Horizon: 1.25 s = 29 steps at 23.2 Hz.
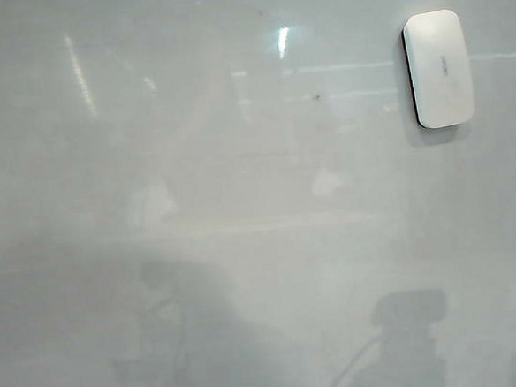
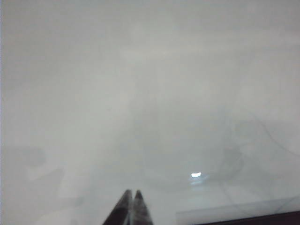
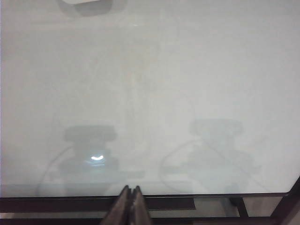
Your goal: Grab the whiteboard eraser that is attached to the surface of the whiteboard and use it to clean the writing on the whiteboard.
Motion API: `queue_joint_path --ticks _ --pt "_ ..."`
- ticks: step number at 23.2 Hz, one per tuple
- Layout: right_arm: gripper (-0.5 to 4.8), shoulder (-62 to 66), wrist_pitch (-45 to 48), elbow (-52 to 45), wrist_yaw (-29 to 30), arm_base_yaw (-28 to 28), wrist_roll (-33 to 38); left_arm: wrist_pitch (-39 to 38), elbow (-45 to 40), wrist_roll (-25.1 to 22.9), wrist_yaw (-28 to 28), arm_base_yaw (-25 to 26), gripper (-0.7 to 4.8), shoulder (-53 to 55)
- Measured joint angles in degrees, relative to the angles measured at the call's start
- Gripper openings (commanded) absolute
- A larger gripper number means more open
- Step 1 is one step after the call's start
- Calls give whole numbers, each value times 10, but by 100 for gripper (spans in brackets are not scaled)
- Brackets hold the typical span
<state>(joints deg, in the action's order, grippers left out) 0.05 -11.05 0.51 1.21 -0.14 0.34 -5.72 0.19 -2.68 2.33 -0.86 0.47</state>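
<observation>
The white whiteboard eraser (image 1: 439, 68) sits upright on the whiteboard (image 1: 241, 203) at the upper right of the exterior view; a sliver of the eraser (image 3: 84, 1) shows at the edge of the right wrist view. No writing is visible on the board, only a tiny dark speck (image 1: 316, 96). My left gripper (image 2: 132, 193) is shut with nothing in it, over bare board. My right gripper (image 3: 131, 189) is shut and empty, hovering at the board's dark near edge (image 3: 211, 195), far from the eraser. Neither gripper appears in the exterior view.
Glare spots (image 1: 283, 39) and faint shadows of the arms (image 1: 409, 325) lie across the glossy board. Beyond the board's near edge a dark frame (image 3: 56, 206) runs across the right wrist view.
</observation>
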Motion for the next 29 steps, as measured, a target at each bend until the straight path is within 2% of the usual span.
queue_joint_path --ticks 10,16,29 --pt "4 0 0 0 0 0 0 -41 1 0 -22 10 -3 0" --pt "4 0 0 0 0 0 0 -42 1 19 -22 13 -3 -1" --pt "4 0 0 0 0 0 0 -42 1 21 -22 13 -2 -1"
